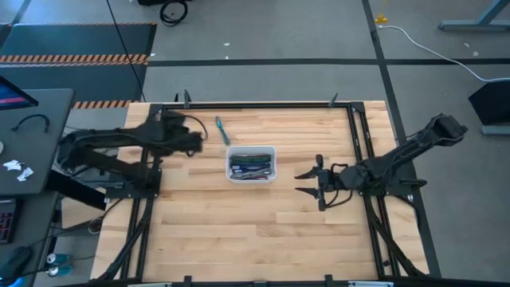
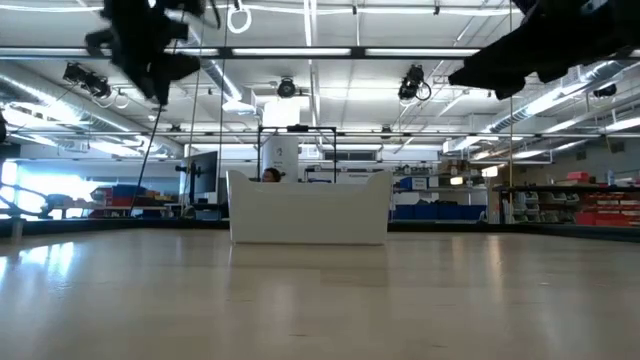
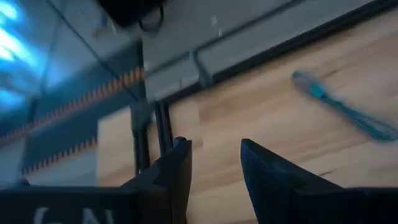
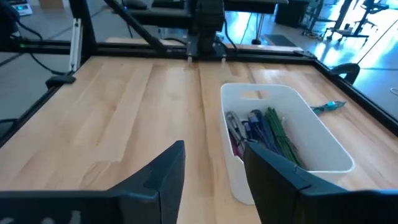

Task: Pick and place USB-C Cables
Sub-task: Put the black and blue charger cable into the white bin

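A: Where do our cables stand?

B: One teal cable (image 1: 221, 130) lies loose on the table (image 1: 239, 231), between the bin (image 1: 272, 149) and the far edge. The rest (image 1: 250, 167) are bundled inside the white bin at mid-table, green, purple and red strands showing in the right wrist view (image 4: 273, 134).

A: What could go wrong for us from here?

B: We judge the loose one is the risk. It is thin and flat against the wood, so fingers closing a touch high would slide over it or flick it toward the frame rail. It also lies at a slant, so a gripper not turned across it may pinch only the connector end and let it swing out on the way to the bin.

A: And the arms?

B: Our left gripper (image 1: 194, 140) hangs raised above the table, just beside the teal cable on its left. Its fingers (image 3: 177, 171) stand apart with nothing between them, and the cable (image 3: 348, 114) shows ahead of them. Our right gripper (image 1: 307, 182) waits just to the right of the bin, pointing at it, fingers (image 4: 165, 168) spread and empty.
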Controlling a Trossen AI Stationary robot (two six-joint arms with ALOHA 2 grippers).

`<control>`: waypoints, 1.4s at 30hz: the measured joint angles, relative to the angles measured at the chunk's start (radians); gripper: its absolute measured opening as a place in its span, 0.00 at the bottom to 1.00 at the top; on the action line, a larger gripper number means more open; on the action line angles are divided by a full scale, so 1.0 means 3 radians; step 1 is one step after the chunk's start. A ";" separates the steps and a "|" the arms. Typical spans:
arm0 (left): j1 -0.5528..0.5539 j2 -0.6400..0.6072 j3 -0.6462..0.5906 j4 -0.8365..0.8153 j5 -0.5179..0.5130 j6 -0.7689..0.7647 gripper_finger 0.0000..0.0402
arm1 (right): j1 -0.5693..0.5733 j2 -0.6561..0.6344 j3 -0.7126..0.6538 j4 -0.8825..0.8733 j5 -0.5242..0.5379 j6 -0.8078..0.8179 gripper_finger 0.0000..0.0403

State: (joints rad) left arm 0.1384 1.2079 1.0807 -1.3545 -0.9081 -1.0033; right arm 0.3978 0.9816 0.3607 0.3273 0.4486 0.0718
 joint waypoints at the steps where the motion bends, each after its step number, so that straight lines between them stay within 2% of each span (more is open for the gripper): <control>1: 0.0142 -0.0138 -0.0205 0.0190 0.0108 0.0141 0.36 | -0.0056 0.0047 0.0000 0.0072 -0.0044 -0.0015 0.44; 6: 0.0846 -0.0662 -0.1074 0.1352 0.0766 0.0981 0.43 | -0.0379 0.0237 0.0000 0.0338 -0.0285 -0.0078 0.49; 10: 0.1450 -0.0760 -0.1507 0.2325 0.1246 0.1460 0.50 | -0.0638 0.0340 0.0000 0.0523 -0.0389 -0.0102 0.51; 14: 0.2004 -0.0561 -0.1719 0.3322 0.1796 0.1741 0.56 | -0.0866 0.0409 0.0000 0.0649 -0.0575 -0.0081 0.51; 19: 0.2385 0.0041 -0.1617 0.4016 0.2106 0.1791 0.57 | -0.1073 0.0492 0.0001 0.0771 -0.0711 -0.0093 0.50; 23: 0.2394 0.0628 -0.1407 0.4228 0.2317 0.1773 0.57 | -0.1205 0.0489 0.0000 0.0769 -0.0719 -0.0103 0.50; 29: 0.2206 0.1404 -0.0976 0.4201 0.2399 0.1695 0.57 | -0.1267 0.0490 0.0000 0.0789 -0.0720 -0.0091 0.50; 37: 0.1980 0.1918 -0.0560 0.4183 0.2407 0.1434 0.58 | -0.1208 0.0490 0.0000 0.0776 -0.0822 -0.0076 0.50; 42: 0.1824 0.2098 -0.0359 0.3985 0.2258 0.1376 0.57 | -0.1177 0.0490 0.0000 0.0775 -0.0835 -0.0076 0.50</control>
State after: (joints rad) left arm 0.6856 1.8372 0.9730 -0.1589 -0.2307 -0.5906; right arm 0.0449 1.1286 0.3607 0.5598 0.1979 0.0490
